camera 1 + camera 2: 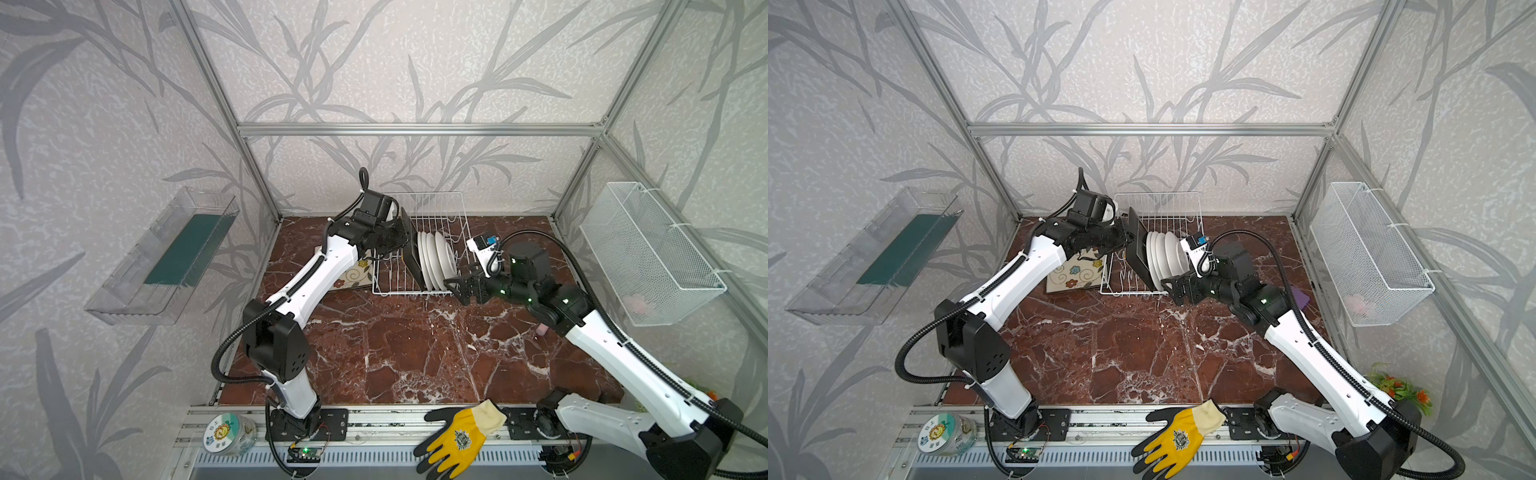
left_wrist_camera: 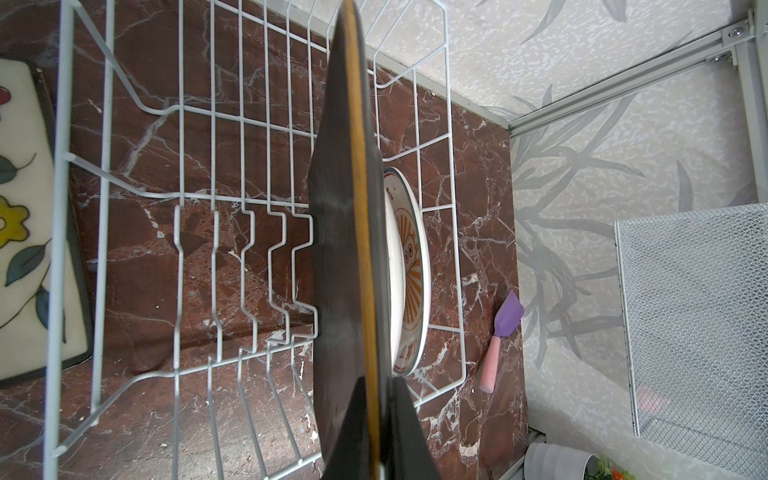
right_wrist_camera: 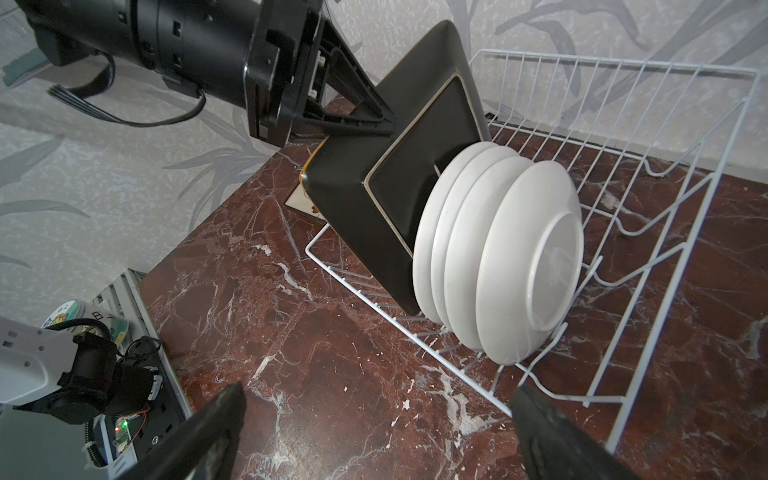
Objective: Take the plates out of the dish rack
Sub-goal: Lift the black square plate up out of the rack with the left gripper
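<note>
Both top views, left gripper [image 1: 402,240] clamping the tilted square plate [image 1: 412,254] inside the dish rack [image 1: 436,205], right gripper [image 1: 456,287] gaping wide, empty, beside the rack — left wrist, plate edge running out from between its fingers [image 2: 410,436] — right wrist, round plates [image 3: 498,257] standing just ahead.

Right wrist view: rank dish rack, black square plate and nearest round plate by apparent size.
1. dish rack
2. black square plate, partly hidden
3. nearest round plate, though nearer than the square one

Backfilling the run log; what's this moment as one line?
left end effector: shut on square plate | right end effector: open, empty | dish rack: four round plates standing | flowered plate: flat on table
</note>
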`<action>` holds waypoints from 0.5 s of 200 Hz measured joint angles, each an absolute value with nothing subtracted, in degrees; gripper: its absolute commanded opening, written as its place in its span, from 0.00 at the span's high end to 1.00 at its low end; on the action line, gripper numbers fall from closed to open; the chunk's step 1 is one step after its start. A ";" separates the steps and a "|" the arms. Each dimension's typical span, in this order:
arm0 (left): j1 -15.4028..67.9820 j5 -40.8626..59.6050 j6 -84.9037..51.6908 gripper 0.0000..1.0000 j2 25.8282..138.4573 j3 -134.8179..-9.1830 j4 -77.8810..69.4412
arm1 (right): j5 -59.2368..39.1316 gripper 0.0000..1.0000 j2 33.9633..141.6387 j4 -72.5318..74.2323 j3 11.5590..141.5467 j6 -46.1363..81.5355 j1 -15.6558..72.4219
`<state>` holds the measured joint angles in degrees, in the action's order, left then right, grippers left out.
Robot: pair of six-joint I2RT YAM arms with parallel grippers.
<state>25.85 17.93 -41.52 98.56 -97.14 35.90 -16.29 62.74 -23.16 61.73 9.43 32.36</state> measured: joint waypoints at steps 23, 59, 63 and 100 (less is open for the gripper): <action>25.89 17.76 -41.15 1.00 98.04 -97.17 36.07 | -16.05 0.01 62.72 -22.65 61.73 9.45 32.36; 26.09 16.67 -40.53 1.00 96.16 -97.58 36.64 | -15.42 0.01 62.61 -22.50 61.73 9.63 32.36; 26.09 16.29 -40.45 1.00 95.90 -97.65 36.73 | -15.38 0.01 62.57 -22.50 61.73 9.65 32.36; 25.76 14.15 -39.31 1.00 94.70 -99.29 37.95 | -14.90 0.01 61.89 -22.37 61.73 10.04 32.36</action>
